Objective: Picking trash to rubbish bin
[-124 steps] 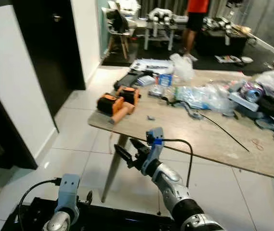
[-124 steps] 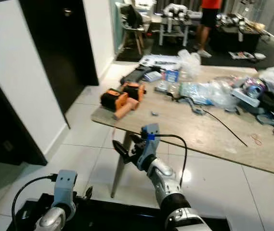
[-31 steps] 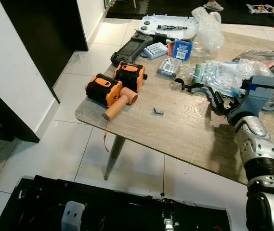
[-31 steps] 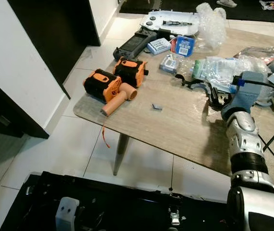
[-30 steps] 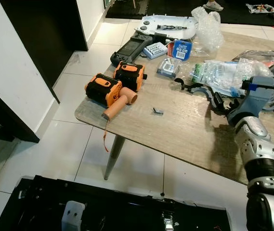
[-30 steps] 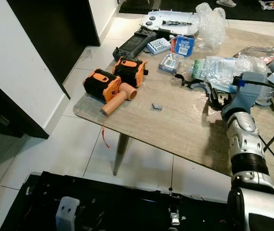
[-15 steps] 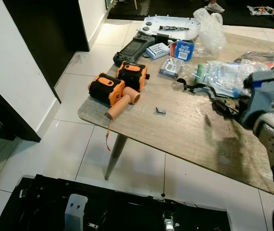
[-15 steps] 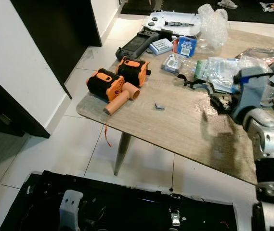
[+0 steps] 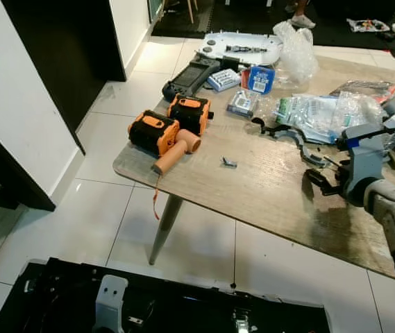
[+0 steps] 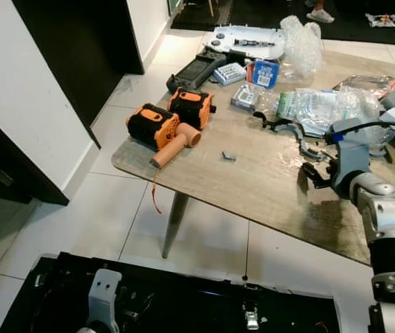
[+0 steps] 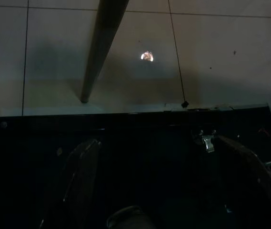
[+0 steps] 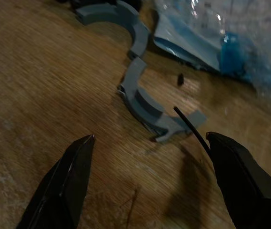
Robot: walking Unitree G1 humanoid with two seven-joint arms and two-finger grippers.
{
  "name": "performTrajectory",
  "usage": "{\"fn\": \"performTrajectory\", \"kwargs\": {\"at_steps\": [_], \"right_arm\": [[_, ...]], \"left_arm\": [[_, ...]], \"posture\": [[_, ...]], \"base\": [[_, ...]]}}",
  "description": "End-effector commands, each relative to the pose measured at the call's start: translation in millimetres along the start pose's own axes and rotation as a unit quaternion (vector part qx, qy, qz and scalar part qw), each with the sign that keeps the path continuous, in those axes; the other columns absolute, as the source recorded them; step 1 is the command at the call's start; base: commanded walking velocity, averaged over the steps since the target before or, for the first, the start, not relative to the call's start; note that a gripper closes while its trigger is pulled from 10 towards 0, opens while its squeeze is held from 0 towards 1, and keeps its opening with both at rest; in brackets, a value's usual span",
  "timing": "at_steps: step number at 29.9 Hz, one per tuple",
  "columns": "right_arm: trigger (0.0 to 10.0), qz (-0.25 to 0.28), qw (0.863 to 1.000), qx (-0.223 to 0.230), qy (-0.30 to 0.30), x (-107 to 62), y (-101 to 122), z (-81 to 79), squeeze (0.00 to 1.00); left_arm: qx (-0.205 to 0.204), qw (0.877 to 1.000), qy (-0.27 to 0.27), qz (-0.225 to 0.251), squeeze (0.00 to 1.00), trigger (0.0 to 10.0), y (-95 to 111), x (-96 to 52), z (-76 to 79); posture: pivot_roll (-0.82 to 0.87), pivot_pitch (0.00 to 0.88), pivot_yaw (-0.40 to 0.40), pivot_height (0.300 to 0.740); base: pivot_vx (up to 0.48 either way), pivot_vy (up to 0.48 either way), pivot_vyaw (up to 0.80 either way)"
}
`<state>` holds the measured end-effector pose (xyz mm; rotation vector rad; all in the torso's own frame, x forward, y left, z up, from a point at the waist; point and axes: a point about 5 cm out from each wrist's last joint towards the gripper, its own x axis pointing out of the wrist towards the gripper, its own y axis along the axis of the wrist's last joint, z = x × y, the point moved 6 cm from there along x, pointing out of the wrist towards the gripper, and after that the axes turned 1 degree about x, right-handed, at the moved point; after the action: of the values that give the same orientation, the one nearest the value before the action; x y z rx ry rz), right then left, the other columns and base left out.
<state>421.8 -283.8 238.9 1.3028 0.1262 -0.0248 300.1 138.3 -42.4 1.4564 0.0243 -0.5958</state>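
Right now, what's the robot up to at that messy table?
It is reaching over the cluttered table with its right gripper, fingers open and holding nothing. The gripper hovers just above the wood, aimed at a grey curved bracket lying beside the plastic bags. Nothing has been picked up yet. The left gripper hangs idle low over the floor.

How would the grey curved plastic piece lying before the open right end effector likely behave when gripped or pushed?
The grey curved piece looks like moulded plastic, so probably stiff and light. Lying flat on the wooden table, it would likely slide rather than roll. The right end effector may find its thin edge awkward.
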Motion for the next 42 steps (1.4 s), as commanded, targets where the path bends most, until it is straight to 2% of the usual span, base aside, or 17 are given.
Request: {"fn": "performTrajectory", "kwargs": {"at_steps": [1,3,5,10,13,16,21,22,24,30,32,37,38,41,42], "right_arm": [[10.0,0.0,1.0,-0.013,0.005,1.3,-7,-4.7,0.0],[10.0,0.016,1.0,-0.012,0.008,1.5,0,-5.8,0.0],[10.0,0.071,0.997,-0.017,0.009,1.6,24,-7.2,0.0],[10.0,0.109,0.994,0.0,0.016,5.1,36,-12.9,0.0],[10.0,0.11,0.994,0.0,0.019,7.1,33,-15.9,0.0],[10.0,0.095,0.995,0.002,0.032,11.3,21,-23.9,0.0],[10.0,0.07,0.997,-0.004,0.029,14.6,5,-27.0,0.0],[10.0,0.058,0.998,-0.012,0.009,15.4,-4,-20.8,0.0],[10.0,0.052,0.998,-0.021,-0.008,15.1,-9,-14.5,0.0],[10.0,0.055,0.998,-0.028,-0.017,14.0,-9,-8.8,0.0],[10.0,0.041,0.998,-0.03,-0.026,14.2,-14,-4.3,0.0],[10.0,0.002,0.999,-0.008,-0.041,14.9,-30,3.4,0.0],[0.0,-0.009,0.999,0.003,-0.043,14.8,-34,5.0,0.0],[0.0,-0.033,0.998,0.04,-0.026,14.6,-45,2.5,0.0],[0.0,-0.033,0.998,0.04,-0.026,14.6,-45,2.5,0.0]], "left_arm": [[-0.005,1.0,0.011,-0.027,0.0,10.0,-18,-9.8,-5.9],[-0.005,1.0,0.012,-0.027,0.0,10.0,-18,-9.9,-6.3],[-0.005,1.0,0.011,-0.026,0.0,10.0,-18,-10.7,-6.9],[-0.003,1.0,0.01,-0.026,0.0,10.0,-21,-14.0,-7.3],[-0.003,1.0,0.011,-0.028,0.0,10.0,-23,-15.5,-7.7],[-0.001,1.0,0.008,-0.029,0.0,10.0,-26,-18.3,-6.3],[-0.001,1.0,0.006,-0.029,0.0,10.0,-28,-20.6,-5.4],[-0.002,1.0,0.006,-0.029,0.0,10.0,-29,-21.6,-4.7],[-0.002,1.0,0.005,-0.029,0.0,10.0,-30,-22.4,-4.0],[-0.003,1.0,0.003,-0.029,0.0,10.0,-31,-23.2,-2.4],[-0.004,1.0,0.001,-0.03,0.0,10.0,-31,-22.8,-1.0],[-0.006,1.0,0.0,-0.03,0.0,10.0,-31,-21.5,0.5],[-0.006,1.0,0.0,-0.031,0.0,10.0,-31,-21.2,0.8],[-0.007,1.0,0.001,-0.03,0.0,10.0,-30,-19.8,0.6],[-0.007,1.0,0.001,-0.03,0.0,10.0,-30,-19.8,0.6]], "posture": [[-0.05,0.274,0.051,0.74],[-0.05,0.277,0.052,0.74],[-0.04,0.29,0.057,0.74],[-0.03,0.299,0.062,0.74],[-0.02,0.303,0.064,0.74],[-0.01,0.32,0.068,0.74],[-0.01,0.331,0.072,0.74],[0.0,0.335,0.074,0.74],[0.0,0.338,0.075,0.74],[-0.01,0.347,0.076,0.74],[-0.01,0.349,0.074,0.74],[-0.02,0.343,0.067,0.74],[-0.02,0.34,0.065,0.74],[-0.02,0.327,0.059,0.74],[-0.02,0.327,0.059,0.74]], "base": [[0.0,0.0,0.0],[0.0,0.0,0.0],[0.0,0.0,0.0],[0.0,0.0,0.0],[0.0,0.0,0.0],[0.0,0.0,0.0],[0.0,0.0,0.0],[0.0,0.0,0.0],[0.0,0.0,0.0],[0.0,0.0,0.0],[0.0,0.0,0.0],[0.0,0.0,0.0],[0.0,0.0,0.0],[0.0,0.0,0.0],[0.0,0.0,0.0]]}}
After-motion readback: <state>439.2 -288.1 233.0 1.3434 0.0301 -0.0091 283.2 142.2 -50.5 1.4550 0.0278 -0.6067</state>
